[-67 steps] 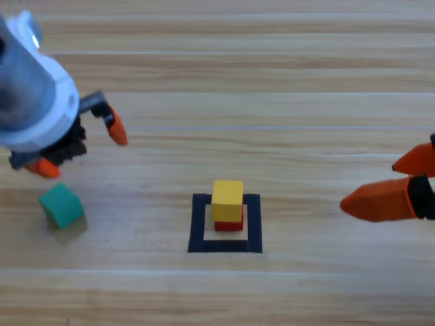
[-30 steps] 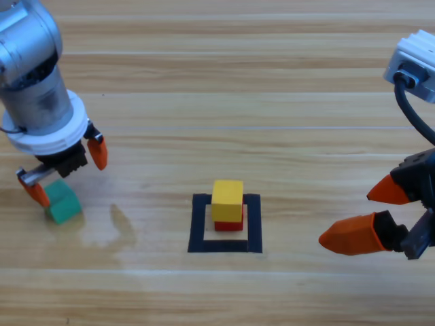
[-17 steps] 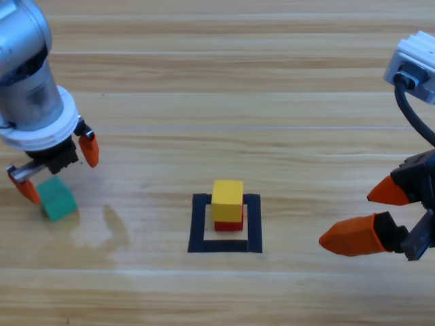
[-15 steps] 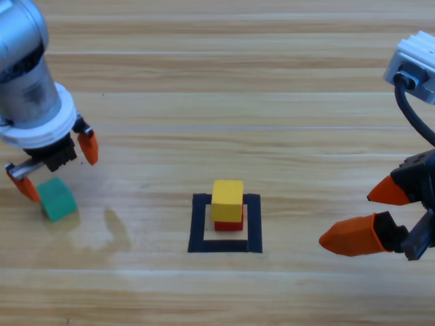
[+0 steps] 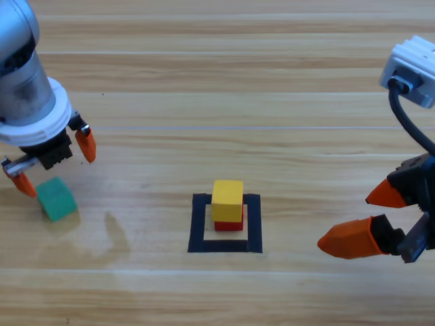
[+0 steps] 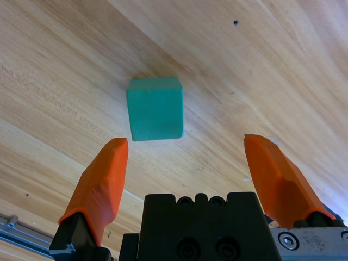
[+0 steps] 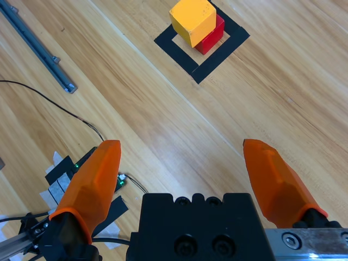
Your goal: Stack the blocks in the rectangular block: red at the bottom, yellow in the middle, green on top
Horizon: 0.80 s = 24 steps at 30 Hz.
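Two cubes stacked in the tape box, green one still out on the table

The rectangular block point(image 5: 225, 223) is a black tape outline with bare wood inside, sitting well off to the side of the left gripper point(image 5: 53, 166) and nearer the right gripper point(image 5: 360, 216). Red point(image 5: 230, 225) is flat inside it, mostly hidden under yellow point(image 5: 228, 200), which sits square on top, a bit toward the far edge of the tape. Green point(image 5: 56, 198) is a small teal cube lying alone on the wood, turned slightly, just below the left gripper's spread jaws and untouched by either one.
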Motion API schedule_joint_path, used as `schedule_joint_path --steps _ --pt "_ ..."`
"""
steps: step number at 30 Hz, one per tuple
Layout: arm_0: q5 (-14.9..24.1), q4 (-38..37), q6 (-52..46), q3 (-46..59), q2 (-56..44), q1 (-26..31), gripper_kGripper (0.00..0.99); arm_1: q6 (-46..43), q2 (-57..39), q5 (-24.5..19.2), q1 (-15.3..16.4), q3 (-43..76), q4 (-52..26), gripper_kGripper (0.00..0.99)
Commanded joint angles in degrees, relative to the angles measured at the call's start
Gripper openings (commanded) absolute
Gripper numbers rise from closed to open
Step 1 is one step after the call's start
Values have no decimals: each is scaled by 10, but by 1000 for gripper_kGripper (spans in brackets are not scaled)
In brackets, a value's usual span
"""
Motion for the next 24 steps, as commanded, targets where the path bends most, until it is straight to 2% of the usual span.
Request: schedule_joint_path --steps 1,8,21,22,24 --pt "-5 -30 17 32 27 32 907 -5 34 10 0 16 -9 990" --pt "-14 -78 35 70 36 52 907 -6 39 11 0 15 -9 990" --pt "-23 -131 33 102 70 47 907 -6 42 10 0 15 -10 990" --pt "-23 -133 34 102 72 46 894 -6 43 9 0 15 -10 990" --pt "-23 -135 37 104 72 44 798 -6 43 8 0 16 -10 990"
